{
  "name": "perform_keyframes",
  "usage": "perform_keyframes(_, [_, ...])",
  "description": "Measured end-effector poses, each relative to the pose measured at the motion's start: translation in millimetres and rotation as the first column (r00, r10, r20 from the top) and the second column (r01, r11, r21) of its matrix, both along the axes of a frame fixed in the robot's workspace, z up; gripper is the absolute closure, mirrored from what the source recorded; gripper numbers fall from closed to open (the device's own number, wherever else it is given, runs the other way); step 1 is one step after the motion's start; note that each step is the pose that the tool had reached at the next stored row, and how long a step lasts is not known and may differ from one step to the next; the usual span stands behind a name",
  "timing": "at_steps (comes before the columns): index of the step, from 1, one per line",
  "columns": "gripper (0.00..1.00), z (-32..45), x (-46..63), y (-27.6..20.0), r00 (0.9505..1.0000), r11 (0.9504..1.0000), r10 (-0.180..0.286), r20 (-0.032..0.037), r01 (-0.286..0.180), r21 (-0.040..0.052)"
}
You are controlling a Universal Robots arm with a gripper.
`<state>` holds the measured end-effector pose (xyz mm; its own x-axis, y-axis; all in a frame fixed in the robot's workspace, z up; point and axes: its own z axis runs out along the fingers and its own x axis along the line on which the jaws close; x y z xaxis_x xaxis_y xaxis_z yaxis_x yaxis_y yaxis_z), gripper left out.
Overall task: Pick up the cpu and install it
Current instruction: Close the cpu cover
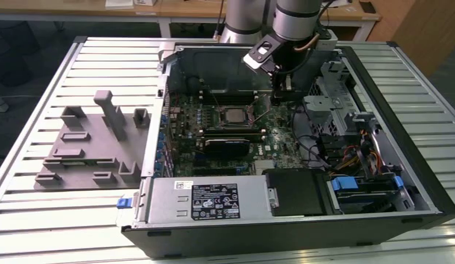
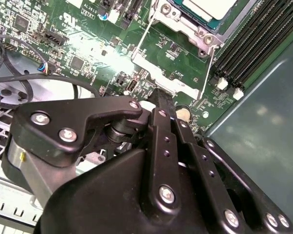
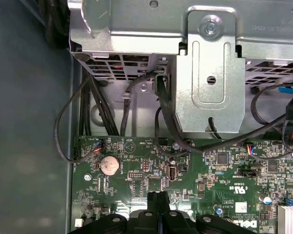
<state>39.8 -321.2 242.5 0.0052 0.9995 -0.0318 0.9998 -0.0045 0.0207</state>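
Looks like the pick-and-place part is done. The cpu (image 1: 231, 115) sits in the socket (image 1: 232, 125) in the middle of the motherboard (image 1: 282, 151), silver top up. In the second wrist view the cpu (image 2: 205, 7) lies inside the metal socket frame (image 2: 162, 13), pale green rim showing.

The gripper (image 1: 279, 94) hangs low inside the case (image 1: 286, 237), just beside the socket on the exterior view's right. In the first wrist view the gripper (image 3: 158, 199) has its fingers pinched together with nothing between them, so I'd call it clenched and empty. In the second wrist view the gripper (image 2: 163, 96) has its tip right by the metal tab of the frame and close to the thin lever wire (image 2: 143, 38). I can't tell whether it's touching either one.

So my read is we're at the install end: chip seated, work now at the socket hardware. I can't tell whether the frame is latched down.

Whatever's left there calls for a fine touch. The wire is skinny and the tab is small. There are loose cables (image 3: 68, 124) and a coin cell (image 3: 109, 165) near the tip.

The grey fixture (image 1: 88, 143) sits out on the bench (image 1: 37, 220), well apart.
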Motion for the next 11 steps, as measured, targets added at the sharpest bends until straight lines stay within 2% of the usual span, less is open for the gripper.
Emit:
perform_keyframes(5, [0.89, -0.1, -2.7, 0.0, 1.0, 1.0, 0.0, 0.0, 0.0, 0.0002])
perform_keyframes(11, [0.89, 0.0, -16.8, 0.0, 1.0, 1.0, 0.0, 0.0001, 0.0, 0.0001])
